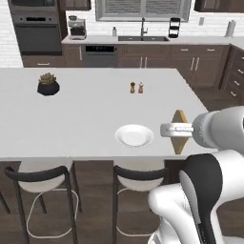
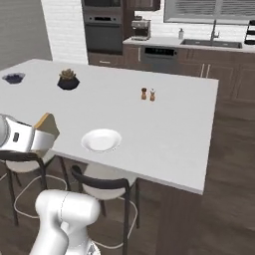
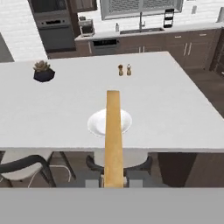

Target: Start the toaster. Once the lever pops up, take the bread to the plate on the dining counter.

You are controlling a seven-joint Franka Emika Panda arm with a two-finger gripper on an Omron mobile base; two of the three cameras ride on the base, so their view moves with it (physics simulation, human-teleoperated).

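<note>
**Toast in the pincer, plate just ahead on the island**

The gripper is clamped on the bread, its two fingers pressing the flat faces of the slice near one end, so the rest juts forward edge-on from the tips. In the left base view the slice shows as a tan wedge beyond the gripper, held on edge above the near side of the dining counter.

The slice looks thin, light and stiff enough to hold its shape unsupported. I judge it brittle: a harder squeeze could crack it, and the crust gives little friction, so a quick swing might let it pivot between the fingers. The present hold across the faces near one end seems sound; a hold on the thin crust edges would be worse.

Directly ahead of and below the fingertips sits the plate, near the counter's front edge, with the slice's far end overhanging it in the hand view. It is only a little wider than the bread, so the release wants to be low and centred, and the slice tipped flat first or it may topple off.

Further beyond the plate stand two small shakers, and far off to the left a dark potted plant; neither blocks the path. Stools are tucked beneath the counter edge, under the gripper.
</note>
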